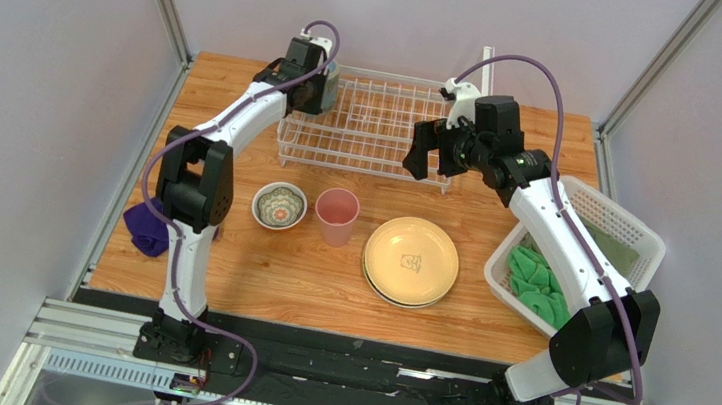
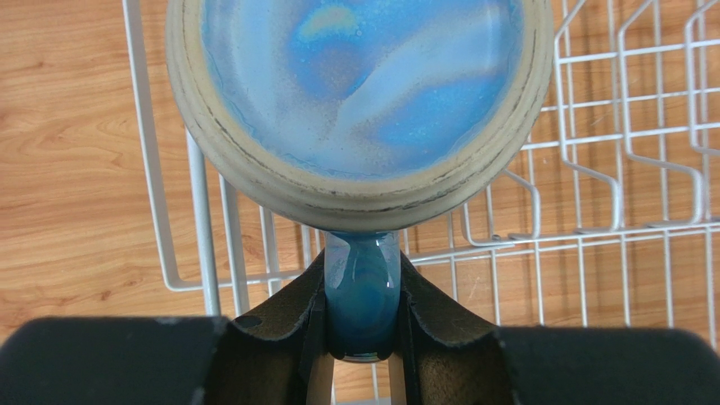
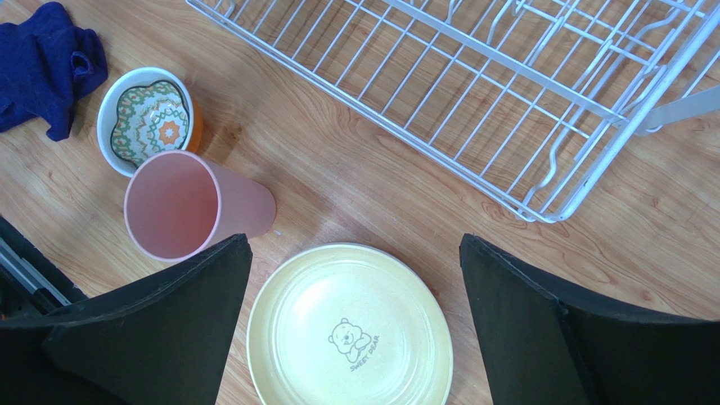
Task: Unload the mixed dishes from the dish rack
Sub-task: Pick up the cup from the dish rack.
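Note:
My left gripper is shut on the handle of the blue mug, whose base faces the wrist camera. It holds the mug over the left end of the white wire dish rack, which otherwise looks bare. My right gripper hangs open and empty at the rack's right front corner. In its wrist view the cream-yellow plate lies below the jaws. On the table in front of the rack stand the pink tumbler and the small white patterned bowl. An orange sliver shows under that bowl.
A purple cloth lies at the table's left edge beside the left arm. A white lattice basket with green cloths sits tilted at the right edge under the right arm. Grey walls close in both sides.

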{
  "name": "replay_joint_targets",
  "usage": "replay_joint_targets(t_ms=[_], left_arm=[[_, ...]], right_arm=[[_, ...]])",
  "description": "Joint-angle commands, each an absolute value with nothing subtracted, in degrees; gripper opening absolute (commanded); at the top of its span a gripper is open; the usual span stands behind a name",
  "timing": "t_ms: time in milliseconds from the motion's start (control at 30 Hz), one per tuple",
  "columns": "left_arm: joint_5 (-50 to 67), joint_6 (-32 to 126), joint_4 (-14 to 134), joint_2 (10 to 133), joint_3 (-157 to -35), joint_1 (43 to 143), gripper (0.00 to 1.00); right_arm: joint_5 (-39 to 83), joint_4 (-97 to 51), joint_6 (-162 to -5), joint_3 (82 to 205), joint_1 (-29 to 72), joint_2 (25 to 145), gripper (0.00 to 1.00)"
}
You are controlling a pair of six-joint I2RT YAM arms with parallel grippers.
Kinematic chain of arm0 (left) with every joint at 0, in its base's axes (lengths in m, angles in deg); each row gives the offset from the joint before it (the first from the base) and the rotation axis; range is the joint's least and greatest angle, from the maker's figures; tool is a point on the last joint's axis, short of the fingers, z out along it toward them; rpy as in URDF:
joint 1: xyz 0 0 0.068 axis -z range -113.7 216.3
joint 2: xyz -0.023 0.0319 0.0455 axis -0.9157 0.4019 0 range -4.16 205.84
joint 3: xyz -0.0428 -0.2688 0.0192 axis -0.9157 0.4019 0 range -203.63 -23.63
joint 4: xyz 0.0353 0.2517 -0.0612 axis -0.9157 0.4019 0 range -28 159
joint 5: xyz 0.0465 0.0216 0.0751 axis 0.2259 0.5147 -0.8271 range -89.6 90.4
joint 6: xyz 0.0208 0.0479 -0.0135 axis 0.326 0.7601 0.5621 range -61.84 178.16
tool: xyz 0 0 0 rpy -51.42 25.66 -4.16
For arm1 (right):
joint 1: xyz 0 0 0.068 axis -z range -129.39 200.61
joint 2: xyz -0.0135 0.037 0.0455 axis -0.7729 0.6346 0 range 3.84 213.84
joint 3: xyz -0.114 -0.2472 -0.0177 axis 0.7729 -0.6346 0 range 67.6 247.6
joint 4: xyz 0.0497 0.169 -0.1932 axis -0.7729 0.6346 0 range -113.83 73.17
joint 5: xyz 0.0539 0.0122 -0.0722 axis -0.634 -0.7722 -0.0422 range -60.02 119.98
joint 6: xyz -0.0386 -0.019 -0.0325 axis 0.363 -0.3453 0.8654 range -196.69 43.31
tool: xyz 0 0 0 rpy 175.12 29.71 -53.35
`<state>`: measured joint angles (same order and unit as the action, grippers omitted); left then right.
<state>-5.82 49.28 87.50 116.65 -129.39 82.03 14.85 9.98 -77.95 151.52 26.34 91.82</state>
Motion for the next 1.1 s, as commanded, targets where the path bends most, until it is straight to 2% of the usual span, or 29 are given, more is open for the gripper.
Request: replay_joint_targets(t_ms=[0,367,667,1067], left_arm=[[-3.4,49.5,81.1,107.4,-130.9,81.9,0.0],[0.7,50.1,84.1,102.3,-131.7,81.8,0.0],[13.4,48.6,87.2,96.0,-129.4,80.7,0.0],[39.5,36.4,87.2,92.9,-125.2,73.4,0.0]], right_arm=[[14.1,8.2,-78.2,151.7,26.5,90.1,0.98],[14.3,8.4,-77.7,152.1,26.6,89.4,0.98],[15.9,6.1,-79.4,152.7,27.7,89.0,0.98],[18.9,-1.0,-79.4,152.9,27.8,87.2,0.98]])
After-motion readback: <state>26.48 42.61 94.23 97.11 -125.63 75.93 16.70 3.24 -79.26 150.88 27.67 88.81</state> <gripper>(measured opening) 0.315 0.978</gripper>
